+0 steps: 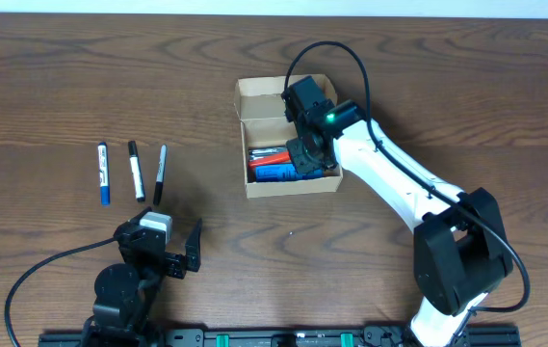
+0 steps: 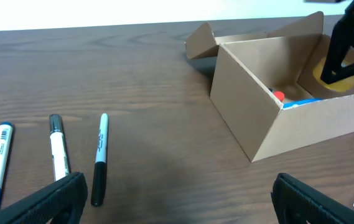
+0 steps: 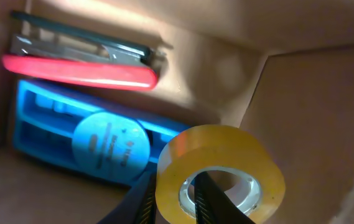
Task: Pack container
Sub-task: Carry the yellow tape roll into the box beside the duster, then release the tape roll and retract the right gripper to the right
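The container [image 1: 254,96] is a tan cardboard box with its flap lid open, at the table's middle; it also shows in the left wrist view [image 2: 251,106]. Inside lie a red stapler [image 3: 77,68] and a blue box [image 3: 96,143]. My right gripper [image 3: 175,199] reaches into the container [image 3: 301,106] and is opening to let go of a yellow tape roll [image 3: 226,162], one finger through its core, one outside its wall. The roll shows in the left wrist view [image 2: 341,84]. My left gripper [image 2: 177,199] is open and empty near the front edge, close to the three markers.
Three markers lie side by side left of the box: a blue-capped one [image 1: 103,173], a white one with black cap [image 1: 136,171] and a black one [image 1: 160,173]. They also show in the left wrist view, the black one [image 2: 100,158] closest.
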